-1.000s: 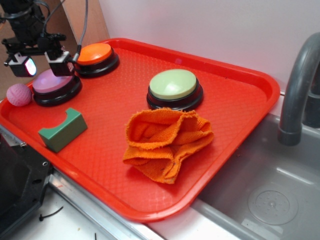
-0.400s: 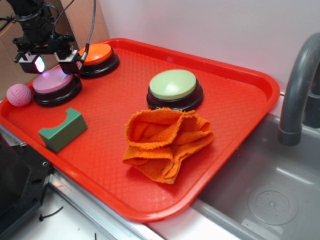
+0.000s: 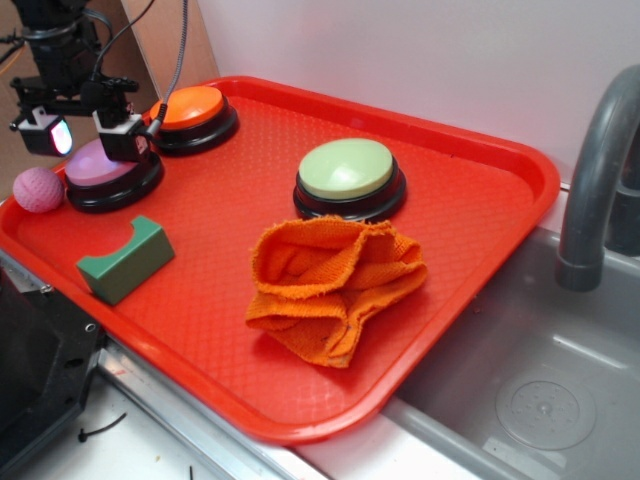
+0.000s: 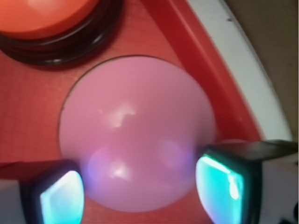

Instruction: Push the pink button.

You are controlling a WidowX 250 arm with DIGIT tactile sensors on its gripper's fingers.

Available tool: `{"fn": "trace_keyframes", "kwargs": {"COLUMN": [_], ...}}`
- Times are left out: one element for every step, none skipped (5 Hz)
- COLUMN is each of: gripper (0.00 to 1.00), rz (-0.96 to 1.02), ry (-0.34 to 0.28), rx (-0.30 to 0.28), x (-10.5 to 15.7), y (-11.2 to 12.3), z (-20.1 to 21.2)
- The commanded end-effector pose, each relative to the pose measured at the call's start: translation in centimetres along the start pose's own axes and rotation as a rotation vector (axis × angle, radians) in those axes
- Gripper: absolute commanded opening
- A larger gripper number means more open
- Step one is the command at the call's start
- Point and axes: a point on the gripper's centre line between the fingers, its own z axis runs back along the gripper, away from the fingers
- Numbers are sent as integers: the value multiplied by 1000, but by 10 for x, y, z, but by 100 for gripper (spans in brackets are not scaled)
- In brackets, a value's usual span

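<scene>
At the far left of the red tray (image 3: 480, 150), past the small pink ball (image 3: 38, 189), the gripper (image 3: 84, 133) hangs just over the pink button (image 3: 100, 165), jaws spread wide and holding nothing, apparently lined up to press straight down. The button's dome looks smooth, glossy pale mauve on a black base, with the orange button (image 3: 190, 107) just beside it.

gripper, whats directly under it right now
The pink button lies under the open gripper, between its two fingers. The gripper covers the button's back edge in the exterior view.
</scene>
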Motion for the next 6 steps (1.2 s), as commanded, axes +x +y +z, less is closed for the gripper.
{"fn": "trace_keyframes", "kwargs": {"gripper": [100,100,100,100,100,100], "rz": [-31,-35,-45,-55,-57,-60], "ry": [-79,-90,-97,-105,-115,-123], "rx": [-25,-25,-30,-20,-21,-24], "x": [1,0,0,-1,-2,-3], "y": [13,15,15,14,13,13], "z": [36,43,49,54,61,66]}}
